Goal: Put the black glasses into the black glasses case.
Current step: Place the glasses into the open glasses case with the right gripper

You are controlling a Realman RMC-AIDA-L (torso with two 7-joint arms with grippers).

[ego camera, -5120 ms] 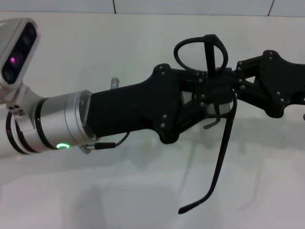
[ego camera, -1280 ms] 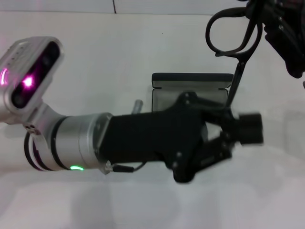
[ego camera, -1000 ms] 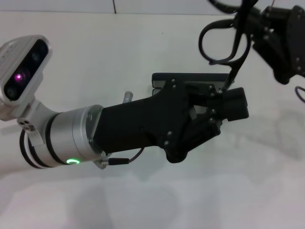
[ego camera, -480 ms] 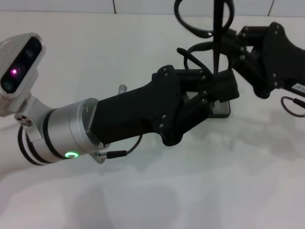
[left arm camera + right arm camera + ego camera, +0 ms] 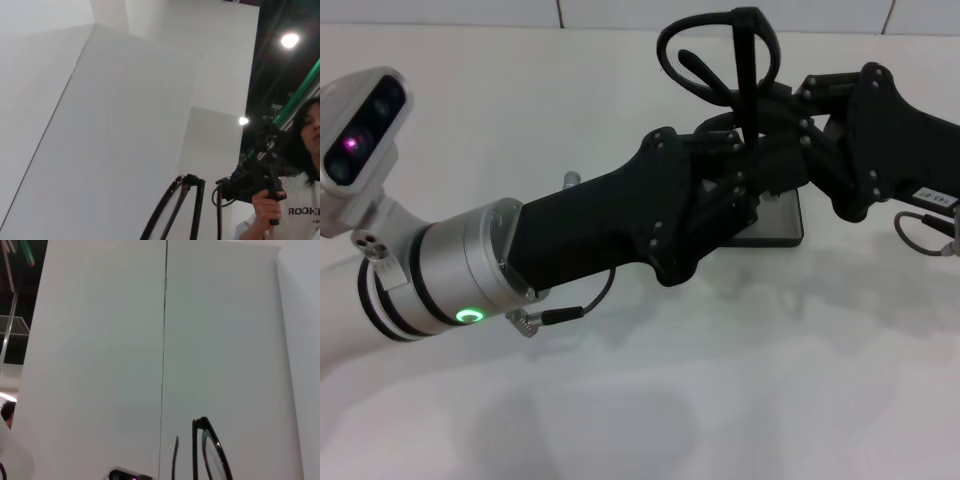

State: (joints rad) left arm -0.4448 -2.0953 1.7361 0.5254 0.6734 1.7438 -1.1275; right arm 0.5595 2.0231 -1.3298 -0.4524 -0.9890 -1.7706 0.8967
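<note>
The black glasses (image 5: 744,60) are held upright in the air above the middle of the table, one lens rim looping to the left. They also show in the left wrist view, where the black glasses (image 5: 172,210) are close, and in the right wrist view, where the black glasses (image 5: 202,440) stand on edge. My right gripper (image 5: 772,132) reaches in from the right and is shut on the frame. My left gripper (image 5: 742,168) comes from the left and meets the glasses at the same spot. The black glasses case (image 5: 782,222) lies beneath both, mostly hidden, with only one corner showing.
The white table (image 5: 640,400) stretches all around, with a white wall behind it. A person (image 5: 300,200) holding a black device stands off to the side in the left wrist view. A cable (image 5: 920,235) hangs from my right arm.
My right gripper brought the glasses up and left from the right. My left gripper rose to meet them, and the two arms now cover most of the case.
</note>
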